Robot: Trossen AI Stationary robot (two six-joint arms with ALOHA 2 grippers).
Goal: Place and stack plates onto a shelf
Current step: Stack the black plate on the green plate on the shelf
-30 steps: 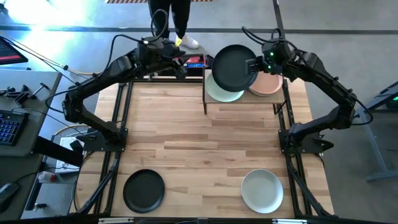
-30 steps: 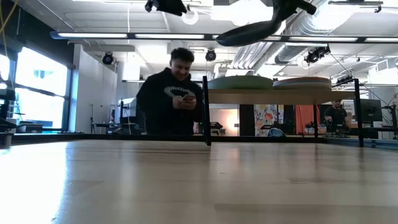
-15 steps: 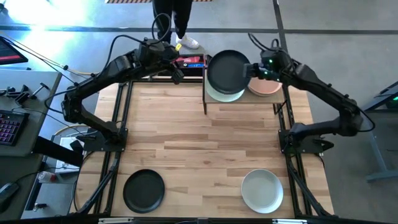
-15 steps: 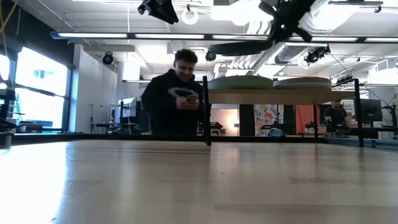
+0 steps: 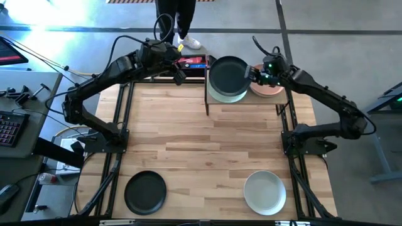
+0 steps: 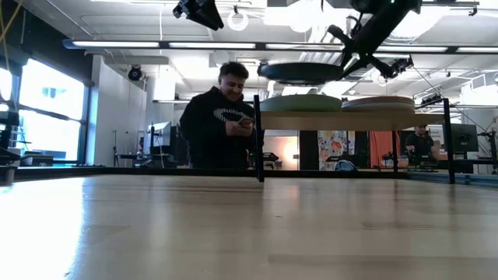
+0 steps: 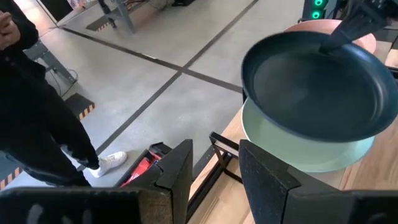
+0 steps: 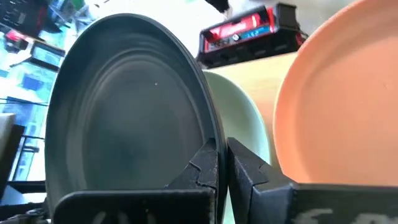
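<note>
moved: my right gripper [image 5: 251,72] has swung the dark teal plate [image 5: 227,74] from tilted to level, in over the shelf's [image 5: 244,102] left stack
right fingers: clenched on that plate's rim at its 3 o'clock edge
plate now: hovering above the pale green plate [image 5: 226,96], gap visible in low view, not seated
left gripper [image 5: 181,70]: idle, fingers spread, empty, table's 12 o'clock edge
done: pale green and peach plate [image 5: 270,89] on shelf
left: black plate [image 5: 146,191] at 7 o'clock, off-white plate [image 5: 264,192] at 5 o'clock
hidden: can't count layers per stack
</note>
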